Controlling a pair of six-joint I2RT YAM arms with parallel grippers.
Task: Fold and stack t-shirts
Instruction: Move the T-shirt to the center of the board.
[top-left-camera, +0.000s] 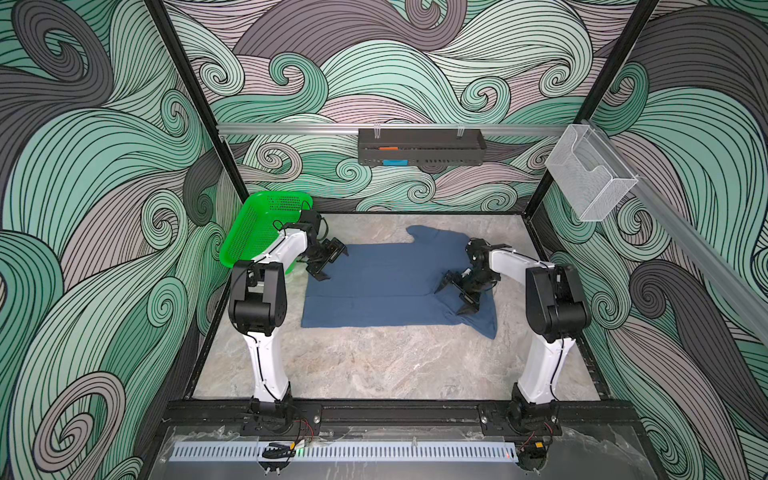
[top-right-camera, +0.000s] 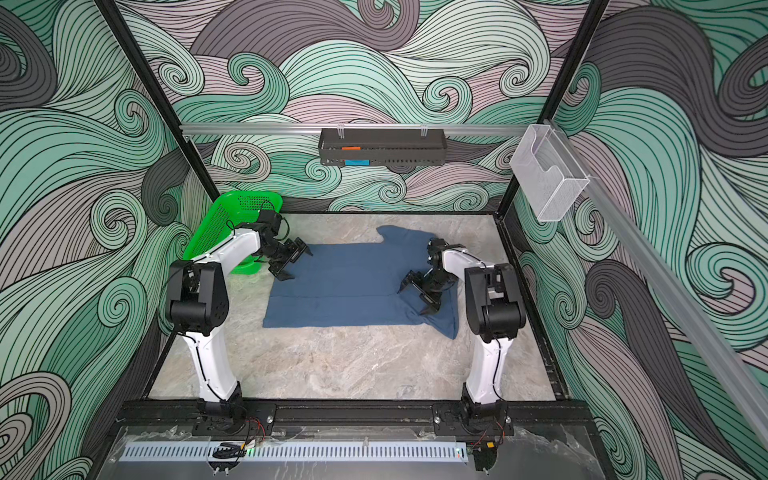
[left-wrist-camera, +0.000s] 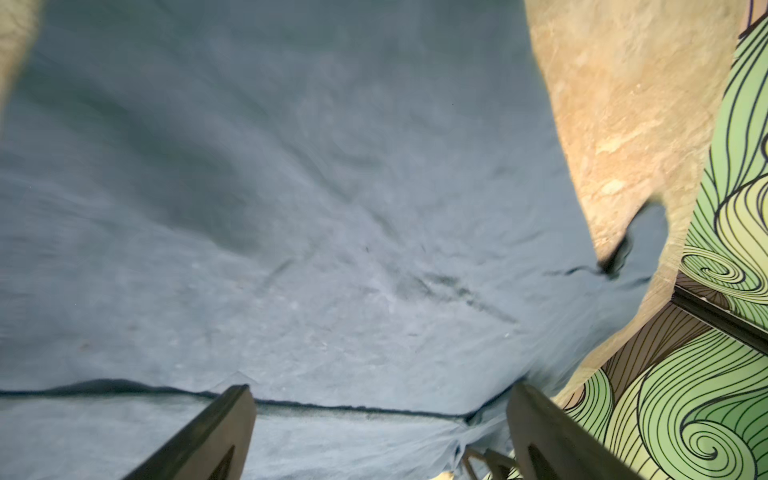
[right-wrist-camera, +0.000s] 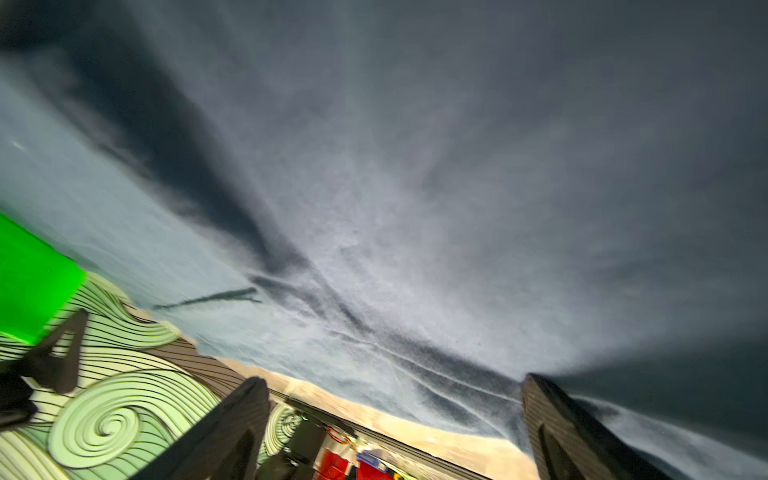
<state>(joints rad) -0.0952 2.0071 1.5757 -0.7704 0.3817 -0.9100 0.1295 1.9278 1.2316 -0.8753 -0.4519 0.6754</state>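
T-shirt (top-left-camera: 382, 286): flat on the table (top-left-camera: 374, 365).
Left fingers (top-left-camera: 318, 274): wide, empty, at its edge.
Right fingers (top-left-camera: 467, 308): wide, empty, over the cloth.

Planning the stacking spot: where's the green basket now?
In both top views the green basket leans in the far left corner, behind the left arm, beside the t-shirt.

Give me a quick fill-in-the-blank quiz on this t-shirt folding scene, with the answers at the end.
1. The spread-out t-shirt is coloured ____.
2. The perforated plastic basket is coloured ____.
3. The left gripper and the right gripper both have jaws standing ____, holding nothing.
Missing words: blue; green; open.
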